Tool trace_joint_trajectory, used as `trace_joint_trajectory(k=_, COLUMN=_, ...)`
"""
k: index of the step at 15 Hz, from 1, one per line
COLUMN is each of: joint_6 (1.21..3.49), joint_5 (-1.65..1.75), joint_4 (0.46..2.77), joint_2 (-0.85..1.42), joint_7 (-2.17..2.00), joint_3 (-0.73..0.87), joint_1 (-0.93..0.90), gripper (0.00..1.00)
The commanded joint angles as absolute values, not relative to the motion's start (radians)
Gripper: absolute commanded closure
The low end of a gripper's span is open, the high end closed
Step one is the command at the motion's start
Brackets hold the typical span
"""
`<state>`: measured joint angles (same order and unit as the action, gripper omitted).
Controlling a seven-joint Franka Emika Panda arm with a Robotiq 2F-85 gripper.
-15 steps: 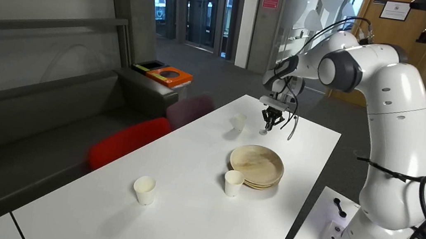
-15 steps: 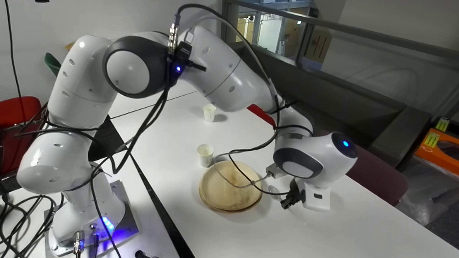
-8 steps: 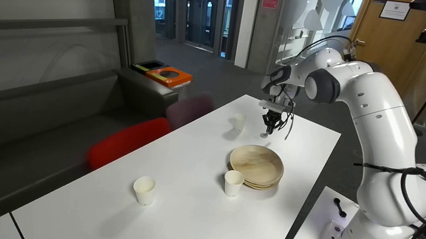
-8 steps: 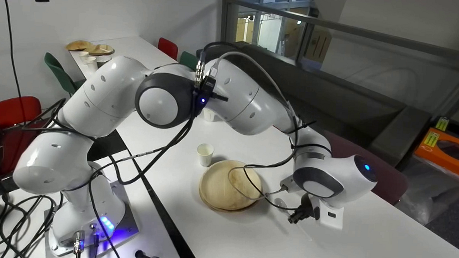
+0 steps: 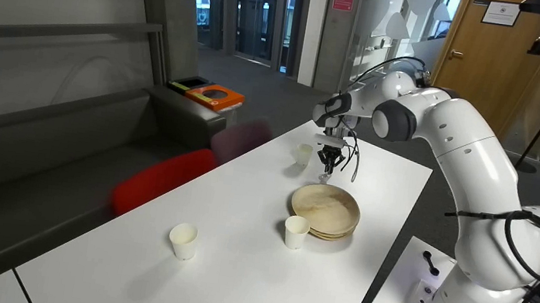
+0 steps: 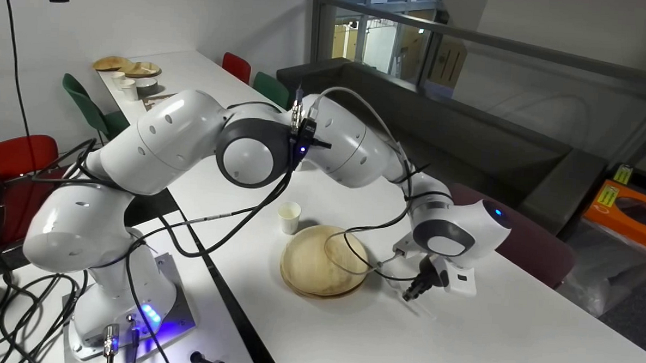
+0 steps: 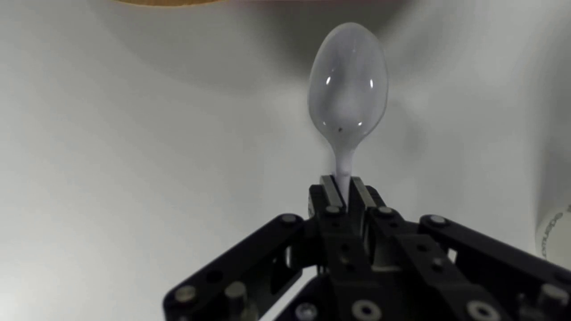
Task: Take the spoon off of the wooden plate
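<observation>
The round tan wooden plate [image 5: 325, 208] lies on the white table, on top of a stack of similar plates; it also shows in an exterior view [image 6: 322, 260]. A thin edge of wood [image 7: 169, 2] shows at the top of the wrist view. A white plastic spoon [image 7: 348, 84] points bowl-first out of my gripper [image 7: 342, 192], whose fingers are closed round its handle. In an exterior view the gripper [image 5: 328, 170] is low over the table beyond the plate, with the spoon [image 5: 323, 179] beside the rim, off the plate. Whether the spoon touches the table I cannot tell.
White cups [image 5: 304, 154] stand near the plate [image 5: 295, 232], farther along the table [image 5: 183, 241] and beside the gripper. A cup edge [image 7: 555, 236] shows at the wrist view's right. A loose cable [image 6: 347, 253] hangs over the plate. A red chair [image 5: 165, 179] stands at the table's edge.
The arm has come down and the gripper, still holding the spoon, has moved low over the table, lately shifting closer to the plate. The plates and cups have not moved.
</observation>
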<state>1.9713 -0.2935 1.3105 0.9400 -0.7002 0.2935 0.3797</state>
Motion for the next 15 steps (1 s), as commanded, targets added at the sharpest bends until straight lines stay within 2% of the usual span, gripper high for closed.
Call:
trace_joint_trajectory(k=1, joint_6=1.970, joint_5=-0.232, joint_4=1.272, joint_2=0.972, joint_7=-0.728, joint_3=0.304, joint_1=0.346, gripper=0.94)
trace_joint_trajectory(k=15, joint_6=2.031, joint_5=-0.201, joint_4=1.273, joint_2=1.002, joint_7=-0.768, joint_3=0.313, joint_1=0.348, gripper=0.98)
